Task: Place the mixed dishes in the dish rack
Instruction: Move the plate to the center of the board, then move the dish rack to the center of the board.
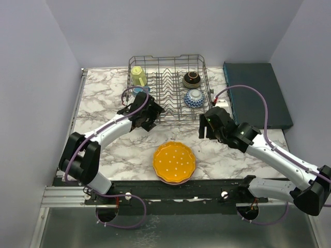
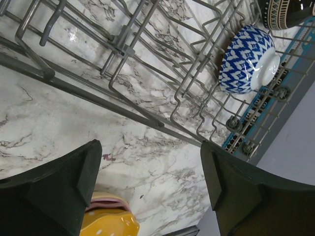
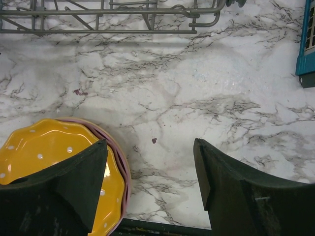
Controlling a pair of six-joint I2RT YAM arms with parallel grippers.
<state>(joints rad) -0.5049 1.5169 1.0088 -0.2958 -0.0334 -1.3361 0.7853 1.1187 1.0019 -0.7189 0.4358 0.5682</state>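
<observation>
The grey wire dish rack stands at the back of the marble table. It holds a yellow mug, a dark brown bowl and a blue-white bowl. A bit of a blue dish shows behind my left wrist. An orange dotted plate lies on a pink plate near the front edge. My left gripper hovers open and empty by the rack's front left side. My right gripper is open and empty, right of the plates. The left wrist view shows the blue-white bowl among the tines.
A flat dark teal box lies right of the rack, its edge in the right wrist view. Purple cables loop over both arms. The table's dark front rail runs just below the plates. Walls close in on three sides.
</observation>
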